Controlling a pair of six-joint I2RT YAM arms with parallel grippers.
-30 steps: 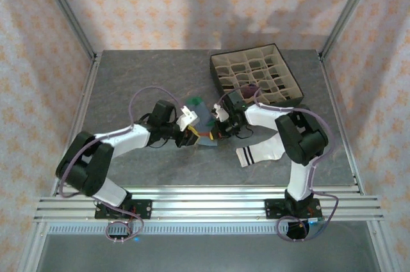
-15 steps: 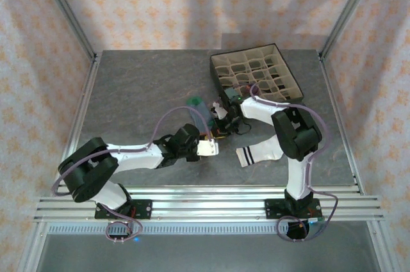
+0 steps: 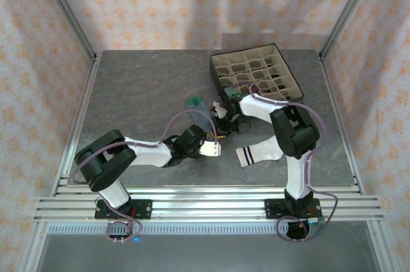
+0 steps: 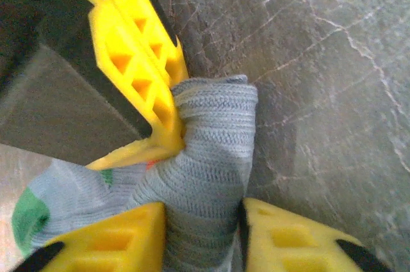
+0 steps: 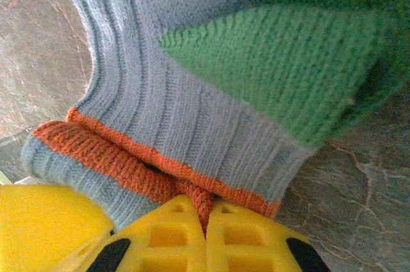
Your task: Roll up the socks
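A grey-blue sock point(image 3: 202, 117) with a green toe point(image 3: 194, 100) lies mid-table, partly folded over itself. In the left wrist view my left gripper point(image 4: 204, 221) is closing on the sock's bunched grey cuff point(image 4: 211, 150), one yellow finger point(image 4: 109, 237) on each side. My right gripper point(image 5: 205, 205) is shut on the sock's orange band point(image 5: 122, 157), with the green toe point(image 5: 288, 48) beyond it. From above, the left gripper point(image 3: 211, 137) and right gripper point(image 3: 216, 128) meet at the sock's near end. A white sock point(image 3: 259, 152) with black cuff stripes lies flat to the right.
A dark box point(image 3: 256, 77) of beige grid compartments stands at the back right, just behind the right arm. The right gripper's yellow fingers point(image 4: 138, 67) sit close against the sock in the left wrist view. Metal frame posts and patterned walls enclose the grey table point(image 3: 128, 86).
My left arm turned and came down at the sock's near end and is closing on the cuff. The right gripper stayed shut on the sock and shifted slightly toward the back.
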